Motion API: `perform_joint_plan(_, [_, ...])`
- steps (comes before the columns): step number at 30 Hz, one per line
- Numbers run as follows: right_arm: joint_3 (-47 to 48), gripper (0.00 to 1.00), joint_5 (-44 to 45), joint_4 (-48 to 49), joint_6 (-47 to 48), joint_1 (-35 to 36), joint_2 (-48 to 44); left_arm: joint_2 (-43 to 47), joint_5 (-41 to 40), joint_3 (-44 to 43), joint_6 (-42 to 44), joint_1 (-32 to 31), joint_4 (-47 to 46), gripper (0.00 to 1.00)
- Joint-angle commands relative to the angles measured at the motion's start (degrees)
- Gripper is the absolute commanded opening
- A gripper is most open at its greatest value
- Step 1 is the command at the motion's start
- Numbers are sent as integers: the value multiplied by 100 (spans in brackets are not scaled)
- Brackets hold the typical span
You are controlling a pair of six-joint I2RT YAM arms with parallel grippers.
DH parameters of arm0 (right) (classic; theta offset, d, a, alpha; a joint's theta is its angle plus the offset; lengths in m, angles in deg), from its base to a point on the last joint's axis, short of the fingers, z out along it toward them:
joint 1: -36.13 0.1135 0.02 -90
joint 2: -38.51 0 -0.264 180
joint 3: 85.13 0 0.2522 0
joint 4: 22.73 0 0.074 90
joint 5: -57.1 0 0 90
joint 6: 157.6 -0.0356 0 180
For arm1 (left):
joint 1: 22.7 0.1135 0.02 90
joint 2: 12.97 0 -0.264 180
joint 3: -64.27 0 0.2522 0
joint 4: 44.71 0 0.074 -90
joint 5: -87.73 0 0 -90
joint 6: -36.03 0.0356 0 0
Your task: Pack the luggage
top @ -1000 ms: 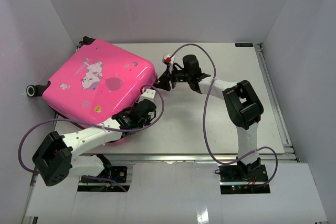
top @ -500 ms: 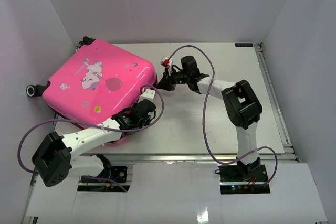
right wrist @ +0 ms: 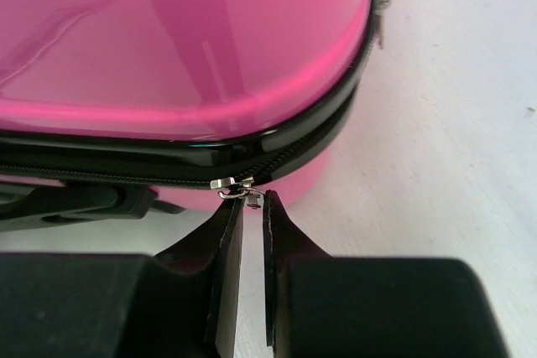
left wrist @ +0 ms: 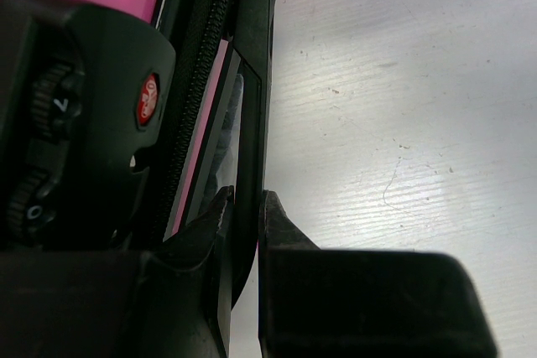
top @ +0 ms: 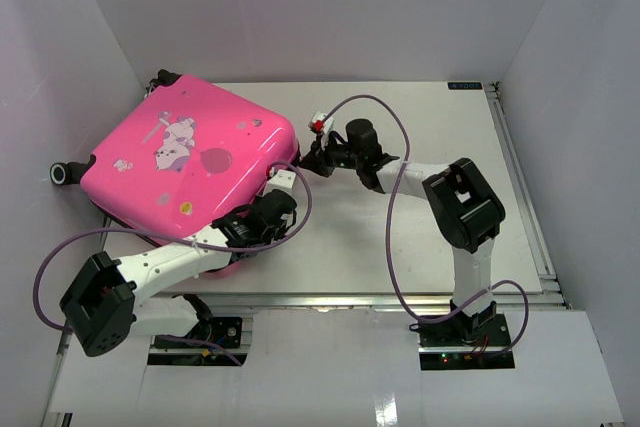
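Top view: showed the luggage [top: 190,162] lying printed shell up on the far-left part of the white table [top: 430,227], set at an angle, with a black wheel [top: 62,173] sticking out at its left side near the wall and a cartoon animal print [top: 172,142] on the glossy pink face. Placed the left gripper [top: 277,204] at the near right edge of the case and the right gripper [top: 306,161] at its right corner, both arms trailing purple cables [top: 395,247]. Left wrist view: caught the left jaws closed down on the black carry handle [left wrist: 256,6] of the luggage, one finger on either side of that handle with only a sliver of space to spare. Also took in a black combination lock [left wrist: 84,81] with numbered dials and a red badge, beside a run of black zipper [left wrist: 197,98], and bare table to the right. Right wrist view: found the right jaws drawn nearly together, a thin slit between them, pinching the small silver zipper pull [right wrist: 239,186] at their very tips, just under the rounded corner of the pink shell. Left of the pull, showed the zipper teeth meshed along the black trim; right of it, could not tell closed from open.
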Motion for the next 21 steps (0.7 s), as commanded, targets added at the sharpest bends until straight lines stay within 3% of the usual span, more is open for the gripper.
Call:
perform_joint_plan(1, [34,8,1499,653,-118,-219,-81,502,206,-58,-509,-117,140,0])
perform_joint_plan(21, [1984,8,1017,150,-261,-491,1069,510,580,169,-367,-264,17,0])
